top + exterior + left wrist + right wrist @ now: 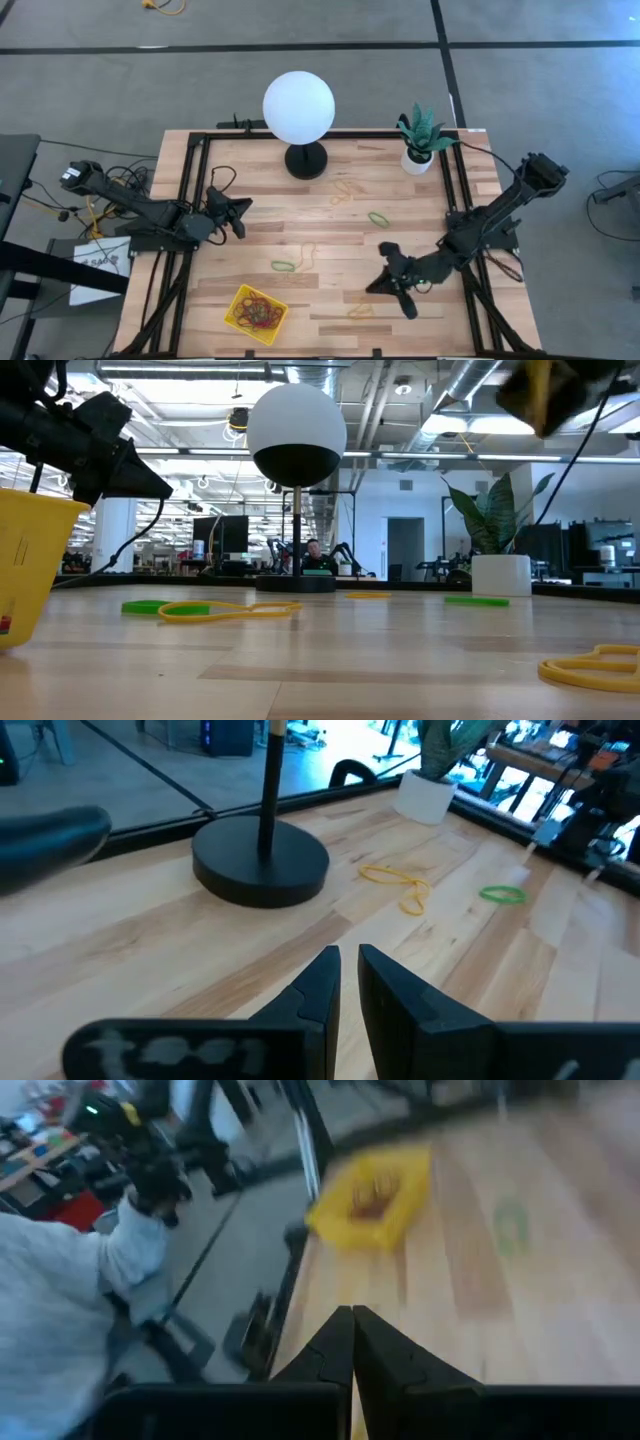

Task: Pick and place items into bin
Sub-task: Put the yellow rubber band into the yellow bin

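While several rubber bands (257, 311) already fill yellow bin (235, 298), five-odd left on table (330, 250); right gripper (392, 283) pinched closed, catch unclear; left gripper (238, 210) near-closed, empty.

Right wrist view is motion-blurred: bin (372, 1198) and a green band (511, 1223) smear. In the low view the bin (30, 565) is cut off at the edge
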Controlling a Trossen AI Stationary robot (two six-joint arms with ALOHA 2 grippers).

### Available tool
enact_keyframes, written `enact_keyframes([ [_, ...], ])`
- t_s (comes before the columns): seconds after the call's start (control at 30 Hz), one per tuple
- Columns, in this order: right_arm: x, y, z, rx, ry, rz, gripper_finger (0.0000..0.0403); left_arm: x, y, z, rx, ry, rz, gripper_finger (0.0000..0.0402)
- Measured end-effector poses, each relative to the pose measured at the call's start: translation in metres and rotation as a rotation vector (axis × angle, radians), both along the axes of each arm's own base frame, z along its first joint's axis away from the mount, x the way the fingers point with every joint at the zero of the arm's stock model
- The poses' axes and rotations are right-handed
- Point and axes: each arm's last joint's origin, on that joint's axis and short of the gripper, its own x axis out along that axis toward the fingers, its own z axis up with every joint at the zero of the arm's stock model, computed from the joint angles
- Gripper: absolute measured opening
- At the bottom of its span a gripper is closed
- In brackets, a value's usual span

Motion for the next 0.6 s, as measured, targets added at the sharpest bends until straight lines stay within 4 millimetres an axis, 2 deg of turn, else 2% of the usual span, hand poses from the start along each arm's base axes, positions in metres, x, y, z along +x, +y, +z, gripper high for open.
enact_keyframes([
  [0.1,0.019,0.004,0.001,-0.069,-0.143,0.009,0.0001,0.001,0.000,0.000,0.000,0.003,-0.001,0.0028],
  [0.2,0.048,0.005,-0.008,-0.139,-0.186,-0.021,0.0000,0.001,0.000,0.000,-0.002,-0.002,0.000,0.0028],
  [0.33,0.107,0.007,-0.024,-0.168,-0.241,-0.057,0.0000,0.001,0.000,0.000,-0.001,-0.006,0.005,0.0028],
  [0.47,0.168,0.018,-0.032,-0.165,-0.308,0.073,0.0000,0.001,0.000,0.000,-0.001,-0.005,0.005,0.0028],
  [0.6,0.220,0.025,-0.044,-0.170,-0.276,0.215,0.0000,0.001,0.000,0.000,0.000,-0.002,0.005,0.0028],
])
